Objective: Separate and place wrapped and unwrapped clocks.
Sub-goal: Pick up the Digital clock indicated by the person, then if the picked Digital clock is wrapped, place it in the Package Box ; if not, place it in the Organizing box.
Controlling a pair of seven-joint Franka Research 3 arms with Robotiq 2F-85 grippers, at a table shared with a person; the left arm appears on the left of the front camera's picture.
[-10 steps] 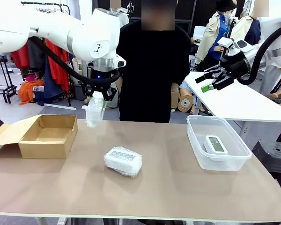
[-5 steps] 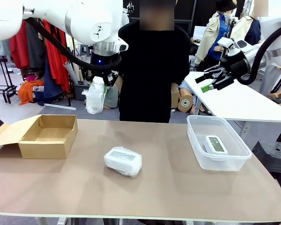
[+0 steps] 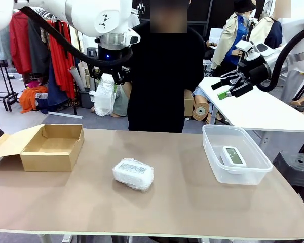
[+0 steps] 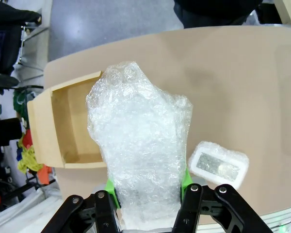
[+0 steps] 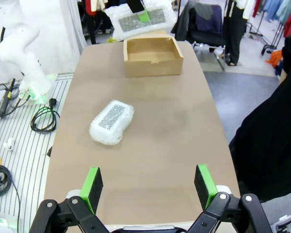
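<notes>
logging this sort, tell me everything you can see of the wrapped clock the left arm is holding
The held wrapped clock is a lumpy block swathed in white, translucent bubble wrap; from the right wrist view a grey face shows through it. The left arm's jaws are shut on one end, green pads pressing both sides, and the rest hangs down, roughly upright. It is in the air above the table's left side, near the open cardboard box, touching nothing but the pads.

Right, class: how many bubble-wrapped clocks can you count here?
2. One bubble-wrapped clock hangs clamped in the left gripper above the table; the second bubble-wrapped clock lies mid-table. None seems hidden.
</notes>
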